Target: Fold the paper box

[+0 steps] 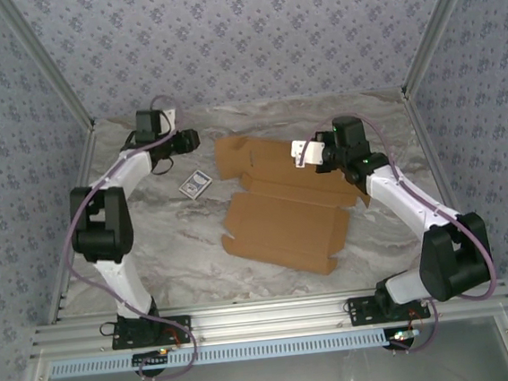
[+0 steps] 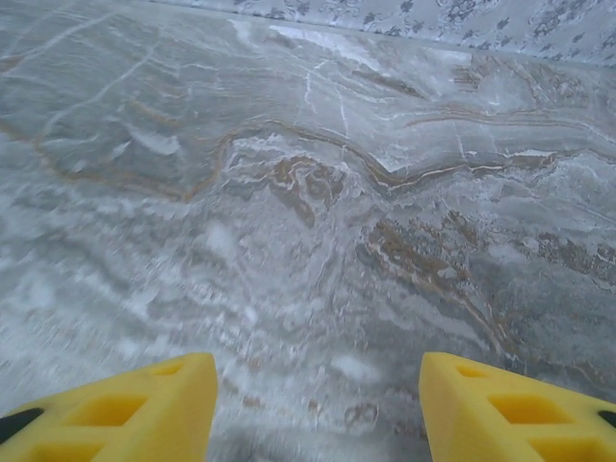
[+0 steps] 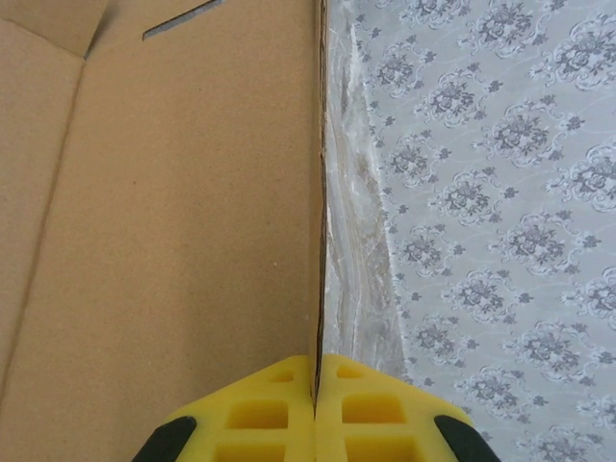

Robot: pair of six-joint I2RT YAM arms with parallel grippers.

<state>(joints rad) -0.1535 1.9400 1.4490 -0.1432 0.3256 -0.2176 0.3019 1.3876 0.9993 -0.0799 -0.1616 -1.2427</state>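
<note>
tabletop: grey-white marble-look surface (image 1: pixel 179 252) with tan veins, lying under the left gripper (image 2: pixel 318 364); blurred nearest it
back wall: blue-grey wallpaper (image 1: pixel 247 29) with repeated floral medallions, ahead of the left gripper
side walls: same wallpaper, left wall (image 1: pixel 10 178) and right wall (image 1: pixel 496 131)
wrist view, right: wallpaper ahead and right of the right gripper (image 3: pixel 316 361), with a thin strip of marble tabletop before it
frame: aluminium posts (image 1: pixel 43 58) rising at the back corners
near edge: ribbed aluminium rails (image 1: pixel 266 315), pale blue slotted strip (image 1: pixel 278 346) below
light: soft, even, no hard shadows
</note>
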